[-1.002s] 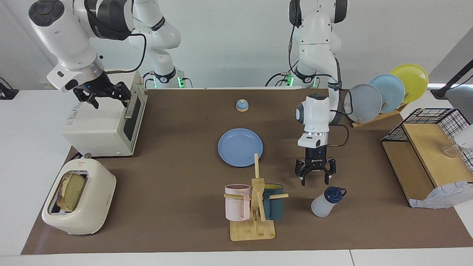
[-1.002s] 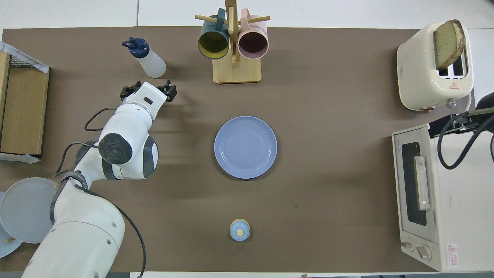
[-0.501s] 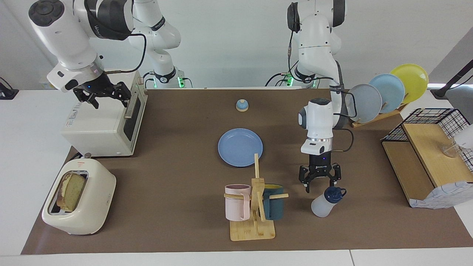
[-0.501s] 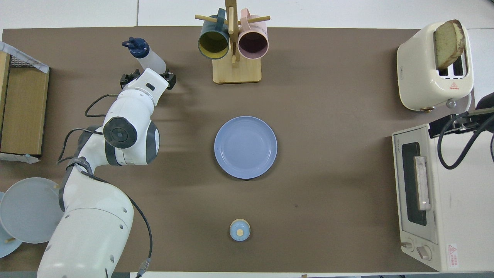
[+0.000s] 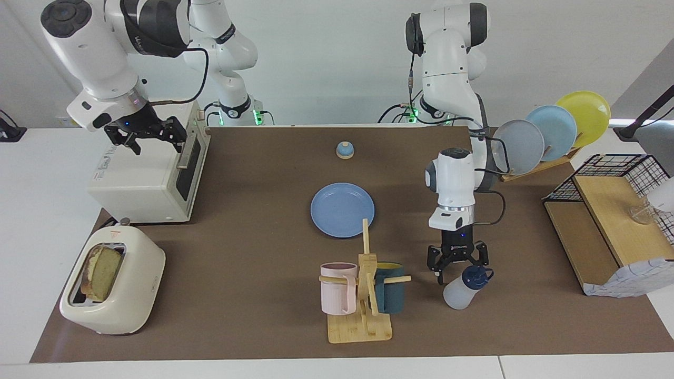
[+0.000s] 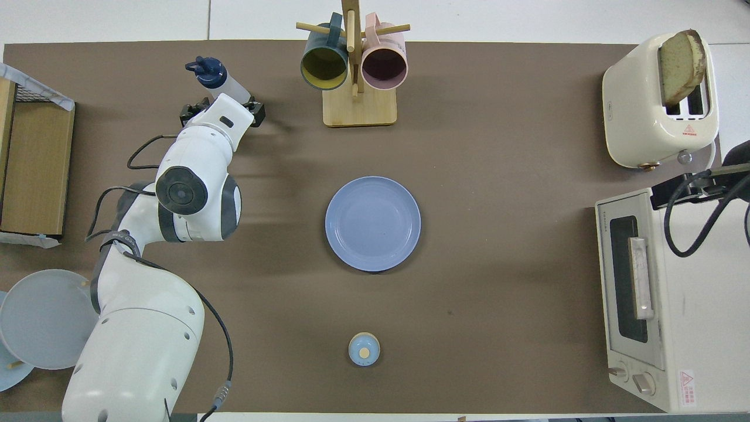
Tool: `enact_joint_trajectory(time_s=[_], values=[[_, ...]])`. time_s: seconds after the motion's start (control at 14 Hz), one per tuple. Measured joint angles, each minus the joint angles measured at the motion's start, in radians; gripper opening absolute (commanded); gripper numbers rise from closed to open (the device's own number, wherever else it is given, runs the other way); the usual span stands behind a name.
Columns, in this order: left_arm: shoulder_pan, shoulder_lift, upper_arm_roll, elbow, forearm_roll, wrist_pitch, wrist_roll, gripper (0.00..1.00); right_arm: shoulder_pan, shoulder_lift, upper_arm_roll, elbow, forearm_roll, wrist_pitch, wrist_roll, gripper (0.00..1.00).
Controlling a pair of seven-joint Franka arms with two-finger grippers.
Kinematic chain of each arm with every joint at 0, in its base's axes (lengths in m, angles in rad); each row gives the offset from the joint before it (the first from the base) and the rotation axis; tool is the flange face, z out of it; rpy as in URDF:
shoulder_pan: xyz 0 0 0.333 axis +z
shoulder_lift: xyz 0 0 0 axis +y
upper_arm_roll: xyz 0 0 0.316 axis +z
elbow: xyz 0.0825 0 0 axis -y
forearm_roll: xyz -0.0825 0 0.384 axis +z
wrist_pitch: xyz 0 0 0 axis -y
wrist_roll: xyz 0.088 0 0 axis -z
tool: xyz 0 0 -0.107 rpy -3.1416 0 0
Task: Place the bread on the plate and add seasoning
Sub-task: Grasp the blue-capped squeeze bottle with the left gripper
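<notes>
The left gripper (image 5: 457, 268), fingers spread, is being moved closer to the seasoning bottle (image 5: 463, 288) at lower right; the right gripper (image 5: 146, 132), fingers spread, is being kept waiting at upper left.

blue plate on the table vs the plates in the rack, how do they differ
The blue plate lies flat on the brown mat, alone at mid-table; the rack plates stand upright on edge, overlapping in a wooden rack at the left arm's end. It is medium blue; they are grey, light blue and yellow. All are round, and none holds food.
</notes>
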State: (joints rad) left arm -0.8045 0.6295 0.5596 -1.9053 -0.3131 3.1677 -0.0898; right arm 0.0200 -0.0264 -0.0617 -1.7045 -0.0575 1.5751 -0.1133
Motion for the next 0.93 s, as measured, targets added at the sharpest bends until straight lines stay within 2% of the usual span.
enact_joint_trajectory(time_s=[0.93], values=[[0.03, 0.021, -0.002, 0.041, 0.0, -0.027, -0.026, 1.0, 0.0, 0.0, 0.0, 0.0, 0.0, 0.0, 0.0, 1.0]])
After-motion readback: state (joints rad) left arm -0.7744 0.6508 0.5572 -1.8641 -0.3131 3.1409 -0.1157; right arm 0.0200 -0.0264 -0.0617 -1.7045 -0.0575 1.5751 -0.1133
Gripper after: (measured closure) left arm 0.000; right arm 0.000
